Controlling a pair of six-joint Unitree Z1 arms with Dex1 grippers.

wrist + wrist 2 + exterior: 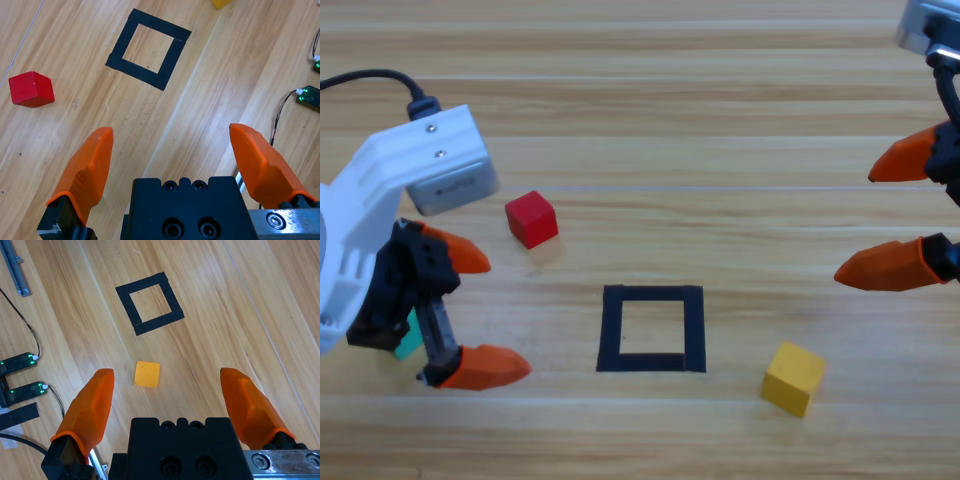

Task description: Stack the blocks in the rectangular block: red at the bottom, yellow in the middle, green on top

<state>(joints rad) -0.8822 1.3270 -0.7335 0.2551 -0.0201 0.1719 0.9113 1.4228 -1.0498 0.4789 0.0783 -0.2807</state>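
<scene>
Left claw [480,315] and right claw [880,215] both hover with jaws apart, holding nothing; red cube [531,218] up-left of the bare tape square [652,328], yellow cube [793,377] lower right, green cube [408,340] half-hidden under left claw.

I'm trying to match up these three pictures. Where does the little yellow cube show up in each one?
High view: the yellow cube sits at lower right, right of the black tape square.
Left wrist view: only a sliver at the top edge, beyond the square.
Right wrist view: centre, just below the square.
Shared landmark: the tape square.
</scene>
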